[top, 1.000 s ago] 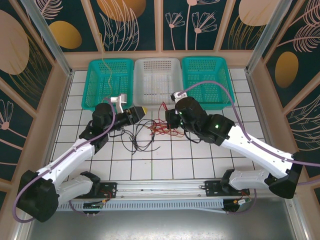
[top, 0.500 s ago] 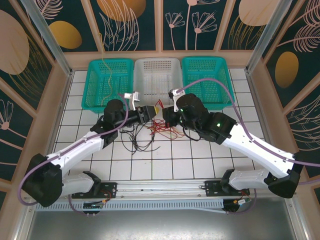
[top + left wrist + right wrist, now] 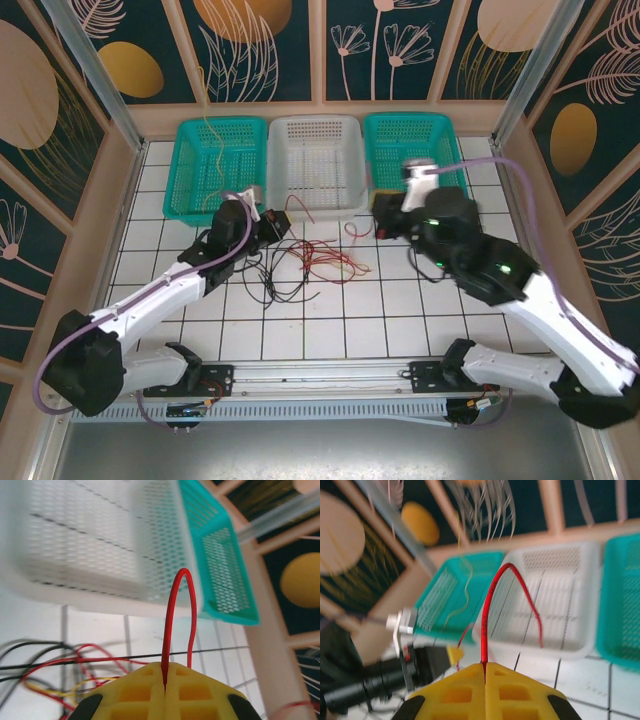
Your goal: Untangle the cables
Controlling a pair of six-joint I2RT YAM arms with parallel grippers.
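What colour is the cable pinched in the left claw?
The cable is red; left wrist view shows it best.

Sheath of red cable [image 3: 168,630]: smooth, glossy plastic. Fingers [image 3: 135,695] of left gripper [image 3: 165,672] and right gripper [image 3: 485,672]: yellow matt plastic, moulded in a waffle grid. The white basket [image 3: 314,121] and teal basket [image 3: 220,565]: perforated plastic mesh, semi-gloss. The table [image 3: 330,320]: smooth white tiled surface, slight sheen

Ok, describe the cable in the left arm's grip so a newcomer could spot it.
Find the white basket in the middle of the back row; a tangle of thin cables lies on the tiles before it. The one held rises as a narrow loop from the shut yellow left fingers: the red cable, unlike its black and yellow neighbours.
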